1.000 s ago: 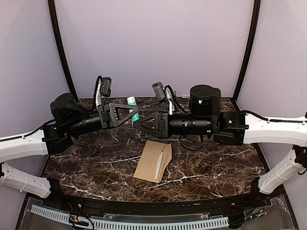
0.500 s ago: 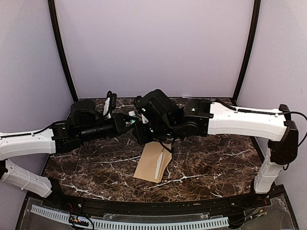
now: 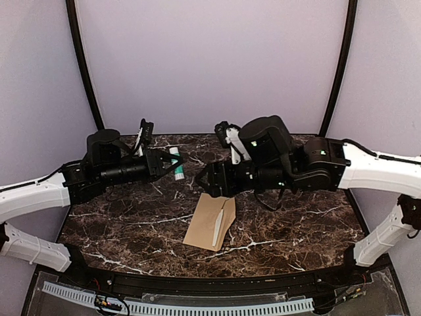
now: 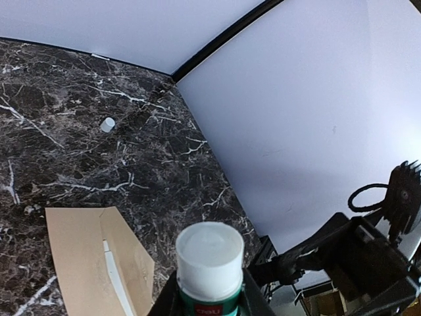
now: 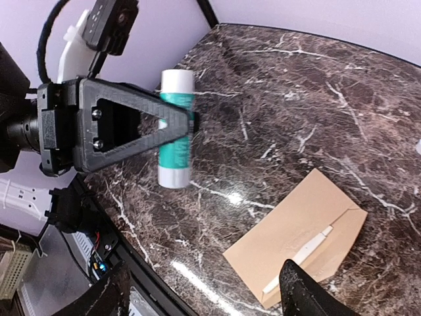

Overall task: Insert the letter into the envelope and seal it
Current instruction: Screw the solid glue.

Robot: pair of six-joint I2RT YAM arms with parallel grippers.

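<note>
Top external view: dark marble table (image 3: 296,224), lilac walls (image 3: 210,66); left pincer (image 3: 175,168) clamps a glue stick (image 5: 175,161), right pincer (image 5: 205,296) gapes.

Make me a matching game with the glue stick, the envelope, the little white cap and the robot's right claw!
Things:
1. glue stick
2. envelope
3. little white cap
4. right gripper

Descriptions:
A. open, holding nothing
B. pinched in the left gripper, up off the table
C. brown, lying flat on the table
D. white, sitting alone on the table, apart from the envelope

Pairs: 1-B, 2-C, 3-D, 4-A
</note>
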